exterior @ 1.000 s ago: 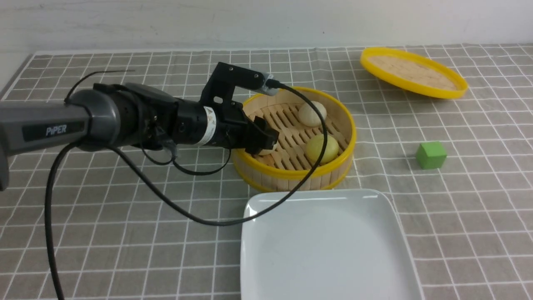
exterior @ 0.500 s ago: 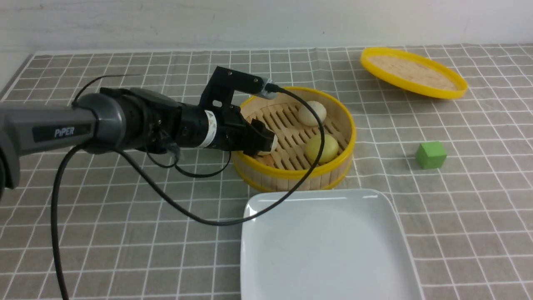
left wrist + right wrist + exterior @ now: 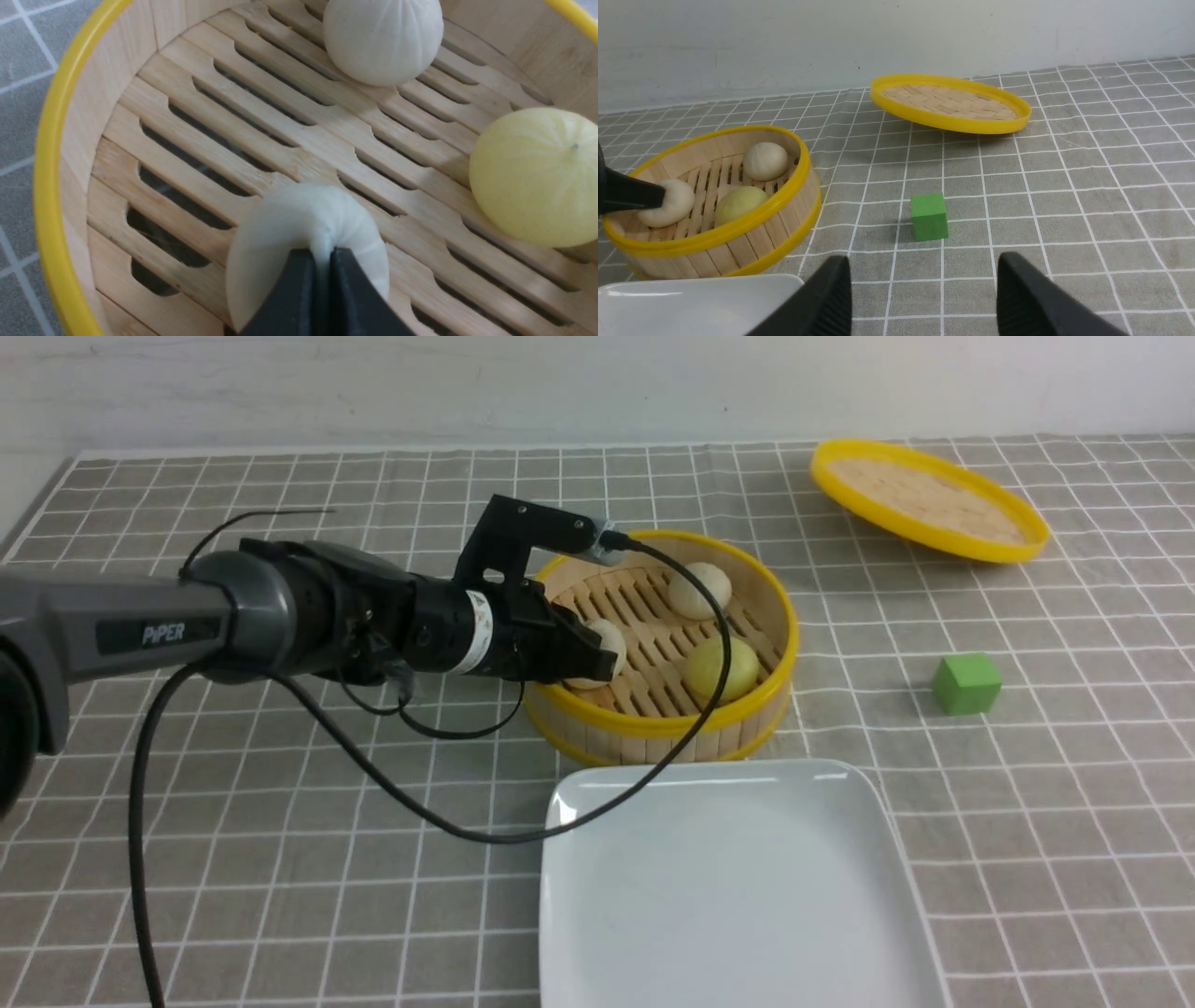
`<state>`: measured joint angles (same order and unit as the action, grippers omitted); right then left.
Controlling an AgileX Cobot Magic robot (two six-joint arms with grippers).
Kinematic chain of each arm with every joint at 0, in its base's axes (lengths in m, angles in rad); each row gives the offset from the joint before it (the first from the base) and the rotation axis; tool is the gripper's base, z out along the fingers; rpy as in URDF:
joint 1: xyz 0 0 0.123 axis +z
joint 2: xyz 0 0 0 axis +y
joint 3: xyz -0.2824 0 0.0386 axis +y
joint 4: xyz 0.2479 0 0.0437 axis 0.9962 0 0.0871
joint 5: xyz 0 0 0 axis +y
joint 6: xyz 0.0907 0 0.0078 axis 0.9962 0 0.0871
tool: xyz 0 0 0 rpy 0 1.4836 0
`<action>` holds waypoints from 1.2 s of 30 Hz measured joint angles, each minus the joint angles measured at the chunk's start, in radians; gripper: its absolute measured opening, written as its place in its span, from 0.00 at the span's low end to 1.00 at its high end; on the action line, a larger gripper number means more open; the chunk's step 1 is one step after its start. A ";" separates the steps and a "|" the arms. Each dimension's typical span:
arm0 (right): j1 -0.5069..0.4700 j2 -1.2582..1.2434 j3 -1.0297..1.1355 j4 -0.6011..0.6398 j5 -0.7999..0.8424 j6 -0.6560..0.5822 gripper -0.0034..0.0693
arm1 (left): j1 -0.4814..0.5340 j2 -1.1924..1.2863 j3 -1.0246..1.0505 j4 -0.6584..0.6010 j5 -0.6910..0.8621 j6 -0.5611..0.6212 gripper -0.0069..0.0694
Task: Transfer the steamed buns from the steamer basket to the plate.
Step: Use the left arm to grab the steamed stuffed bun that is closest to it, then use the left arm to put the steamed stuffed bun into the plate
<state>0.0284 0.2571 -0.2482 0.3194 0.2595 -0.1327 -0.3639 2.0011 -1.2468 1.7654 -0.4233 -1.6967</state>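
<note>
The steamer basket (image 3: 775, 616) stands mid-table with yellow rims and a slatted floor (image 3: 233, 135). My left gripper (image 3: 602, 658) reaches in over its left wall and is shut on a cream-white bun (image 3: 607, 639), pinching its soft top (image 3: 303, 224); this bun also shows in the right wrist view (image 3: 672, 203). A second cream-white bun (image 3: 700, 590) (image 3: 383, 39) (image 3: 765, 161) and the pale yellow bun (image 3: 724, 669) (image 3: 537, 175) (image 3: 738, 205) lie on the floor. The white square plate (image 3: 728, 887) (image 3: 691, 298) sits in front, bare. My right gripper (image 3: 924, 298) is open and empty, held high above the table.
The flat yellow-rimmed woven lid (image 3: 929, 499) (image 3: 950, 102) rests tilted at the back right. A green cube (image 3: 966, 683) (image 3: 929, 217) sits right of the basket. The left arm's black cable (image 3: 653, 765) hangs over the basket's front rim and the plate's far corner.
My left gripper has pushed further into the basket and closed on the near-left cream-white bun, which now shows above the fingers. The other two buns have not moved.
</note>
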 joint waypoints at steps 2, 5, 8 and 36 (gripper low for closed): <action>0.000 0.000 0.000 0.000 0.000 0.000 0.63 | 0.000 -0.005 0.000 0.000 -0.015 0.000 0.12; 0.000 0.000 0.000 0.000 0.000 0.000 0.63 | 0.000 -0.027 0.002 0.005 -0.041 -0.002 0.12; 0.000 0.000 0.000 0.000 0.000 0.000 0.63 | 0.000 -0.080 0.007 0.009 -0.081 -0.019 0.12; 0.000 0.000 0.000 0.001 0.000 0.000 0.63 | 0.000 -0.531 0.459 0.042 -0.551 -0.306 0.12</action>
<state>0.0284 0.2571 -0.2482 0.3201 0.2595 -0.1327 -0.3639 1.4703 -0.7875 1.8074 -0.9747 -2.0029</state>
